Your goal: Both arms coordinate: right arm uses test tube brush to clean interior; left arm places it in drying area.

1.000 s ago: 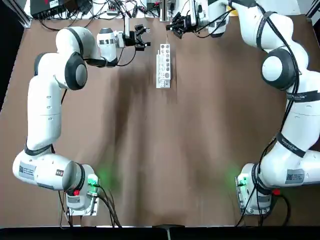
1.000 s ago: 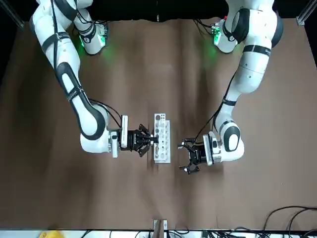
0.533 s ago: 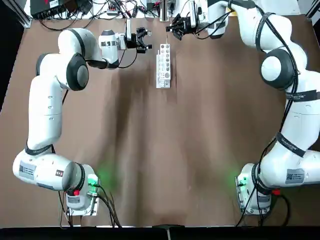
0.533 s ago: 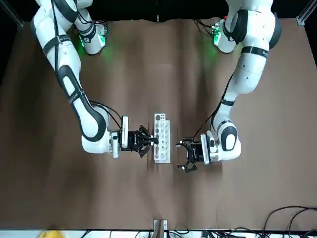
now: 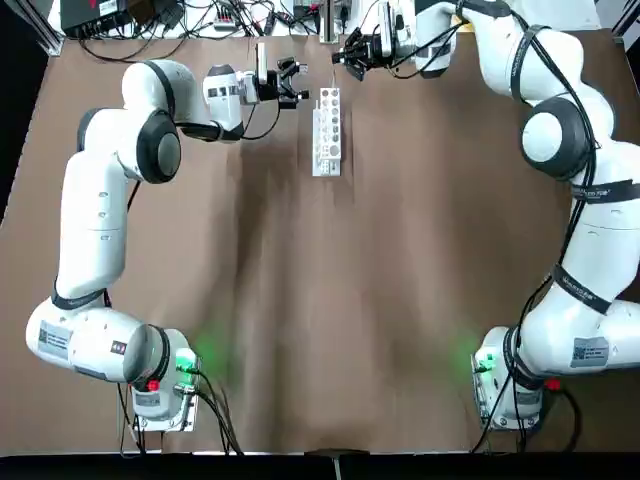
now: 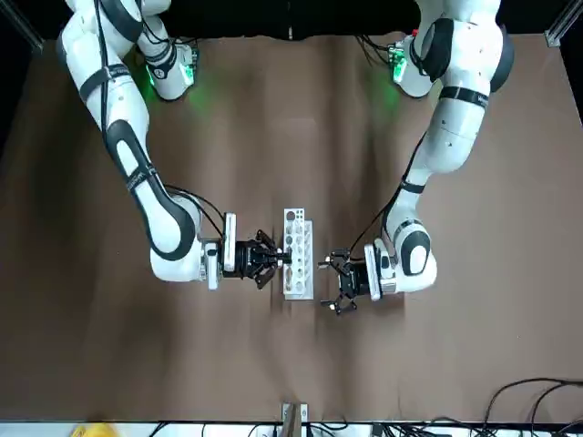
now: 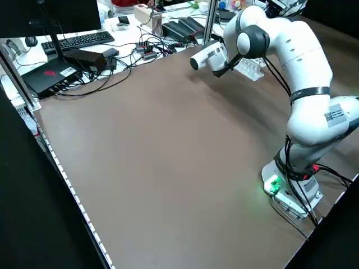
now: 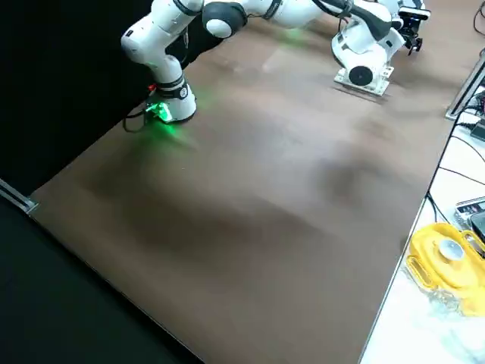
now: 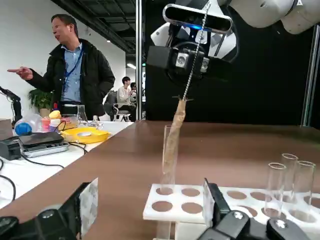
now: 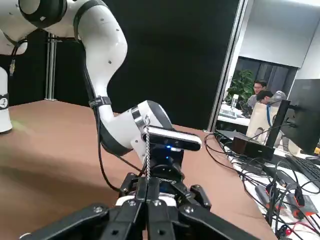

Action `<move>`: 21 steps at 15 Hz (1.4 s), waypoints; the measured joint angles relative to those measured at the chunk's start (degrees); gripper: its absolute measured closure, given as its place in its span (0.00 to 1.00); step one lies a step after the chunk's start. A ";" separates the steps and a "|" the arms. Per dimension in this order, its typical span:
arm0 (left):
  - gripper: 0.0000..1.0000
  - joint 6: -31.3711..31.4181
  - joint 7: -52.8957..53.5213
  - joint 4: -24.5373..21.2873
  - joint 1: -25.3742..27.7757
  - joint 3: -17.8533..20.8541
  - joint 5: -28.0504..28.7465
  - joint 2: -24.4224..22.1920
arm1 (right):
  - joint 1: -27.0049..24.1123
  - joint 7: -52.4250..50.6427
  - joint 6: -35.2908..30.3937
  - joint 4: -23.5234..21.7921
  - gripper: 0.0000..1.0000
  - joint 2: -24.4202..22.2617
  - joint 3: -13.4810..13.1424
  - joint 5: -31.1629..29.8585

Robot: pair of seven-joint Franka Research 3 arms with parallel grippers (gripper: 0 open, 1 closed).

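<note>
The drying area is a white rack (image 5: 327, 130) (image 6: 298, 255) (image 9: 250, 197) at the table's far middle. A clear test tube (image 9: 168, 162) stands upright in a corner hole. The test tube brush (image 9: 173, 132) has its brown bristles down inside that tube, and its twisted wire stem (image 10: 147, 150) runs up into my right gripper (image 5: 345, 55) (image 10: 147, 187), which is shut on it above the rack's far end. My left gripper (image 5: 296, 82) (image 6: 330, 284) hovers open just left of that end, level with the tube and not touching it.
Three more empty tubes (image 9: 287, 172) stand in the rack. Cables and electronics (image 5: 200, 15) line the far table edge. A person (image 9: 75, 75) stands beyond that edge, near a desk with a yellow object (image 8: 447, 262).
My left gripper has slid right, closer to the rack's far end. The right gripper with the brush has hardly moved.
</note>
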 joint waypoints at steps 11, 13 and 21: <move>0.01 0.00 0.44 0.64 -0.78 0.00 -0.11 0.80 | 0.57 0.01 2.05 0.32 0.98 0.02 -0.01 0.33; 0.01 0.00 0.44 0.65 -0.78 0.00 -0.11 0.80 | 0.69 0.02 2.33 0.38 0.98 0.02 -0.01 0.40; 0.01 0.03 0.46 0.67 -1.72 0.13 -0.11 0.80 | -0.11 0.41 1.17 0.49 0.98 0.04 -0.56 0.43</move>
